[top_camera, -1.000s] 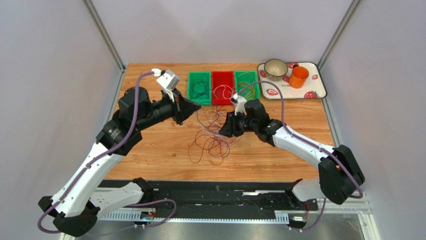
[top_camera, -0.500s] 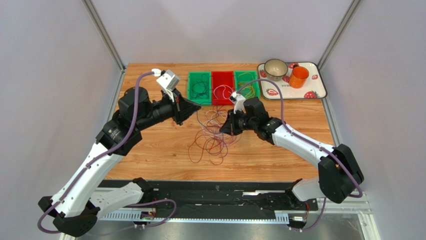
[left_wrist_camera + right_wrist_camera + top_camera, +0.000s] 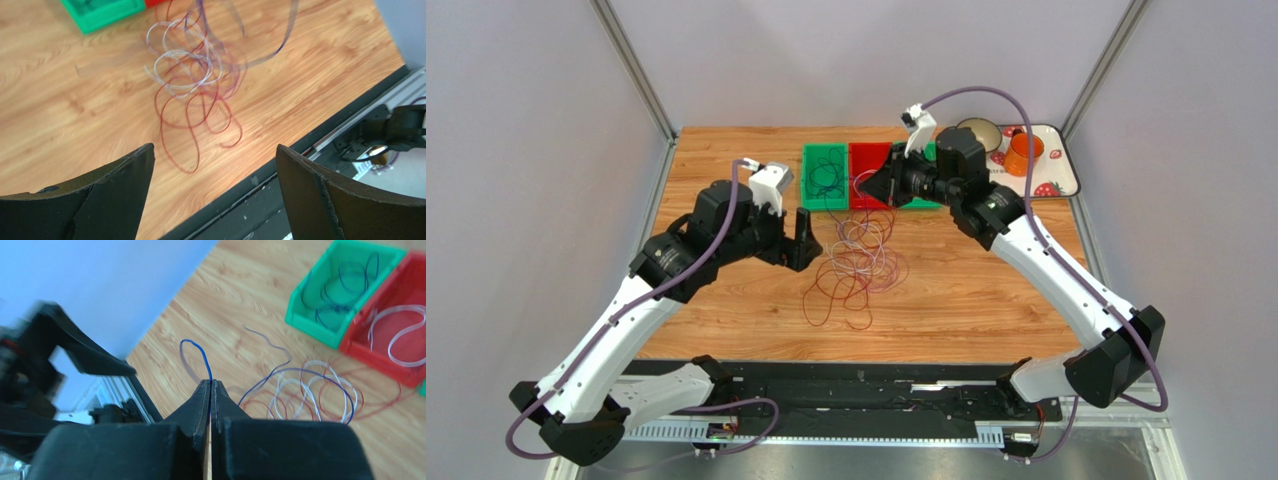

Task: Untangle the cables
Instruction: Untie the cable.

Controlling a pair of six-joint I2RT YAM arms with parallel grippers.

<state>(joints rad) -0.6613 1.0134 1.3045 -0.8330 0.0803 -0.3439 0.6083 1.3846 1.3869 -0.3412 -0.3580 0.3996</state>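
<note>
Bins (image 3: 824,148) three | left fingers (image 3: 115,195) wide | right fingers (image 3: 200,405) pinch one blue cable (image 3: 200,347)

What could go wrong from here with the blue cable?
1. The blue cable pinched in the shut right pincer trails into the pile of white and red loops; pulling may drag the whole tangle.
2. The left pincer is open and holds nothing, so nothing anchors the pile.

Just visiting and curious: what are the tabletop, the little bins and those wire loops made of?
Tabletop: wood or wood-look laminate, satin; grain lines show. Left green bin and red bin: probably moulded plastic, smooth, evenly coloured. Cables: thin flexible wire, likely plastic-sheathed, bright colours, curling in loose loops.
</note>
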